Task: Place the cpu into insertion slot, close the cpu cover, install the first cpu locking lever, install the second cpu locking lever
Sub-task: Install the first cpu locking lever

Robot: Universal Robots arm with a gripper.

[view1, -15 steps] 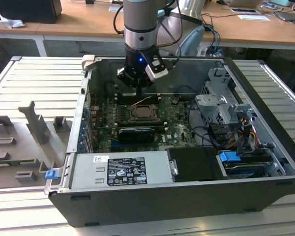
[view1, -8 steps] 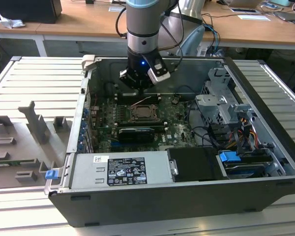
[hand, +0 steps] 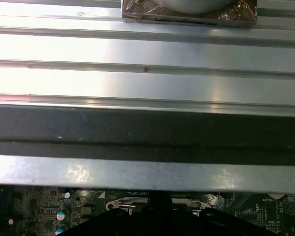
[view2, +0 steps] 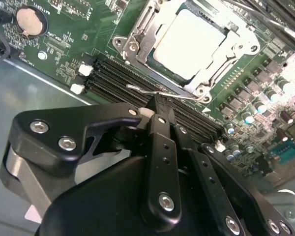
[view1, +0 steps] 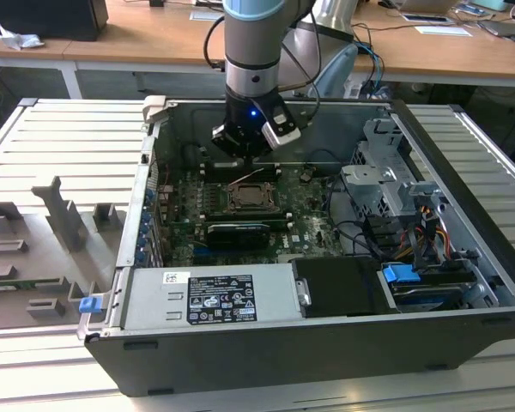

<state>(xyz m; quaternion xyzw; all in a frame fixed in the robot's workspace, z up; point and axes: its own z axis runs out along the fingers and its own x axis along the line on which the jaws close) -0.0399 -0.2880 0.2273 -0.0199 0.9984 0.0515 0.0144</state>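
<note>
- Exterior view: I see the open computer case (view1: 326, 257) lying on the ribbed metal surface (view1: 60, 146); the arm comes down into it from the far side; the end effector (view1: 247, 157) hangs over the motherboard (view1: 309, 206), just above the far edge of the socket; the cpu cover (view1: 251, 197) sits mid-board, below the fingertips; a grey power supply (view1: 210, 296) fills the near side of the case towards the exterior view's left.
- Second wrist view: the end effector (view2: 156, 103) is narrow; its black fingers (view2: 160, 147) are drawn together and I see nothing held between them; the tips are right at a thin wire locking lever (view2: 143, 90) that runs along the socket edge nearest them, though I cannot tell whether they touch it or whether it is latched; the cpu (view2: 189, 42) lies in the socket, its pale top showing through the window of the cpu cover (view2: 137, 37), which is folded down flat over it; dark memory slots (view2: 113, 78) run between the socket and the fingers; a round coin cell (view2: 30, 22) sits well off to one side of the board.
- First wrist view: the ribbed surface (hand: 147, 49) and the dark case wall (hand: 147, 132) lie beyond a strip of the motherboard (hand: 39, 206); the end effector (hand: 160, 204) shows as a dark shape against the silvery socket hardware (hand: 120, 204).
</note>
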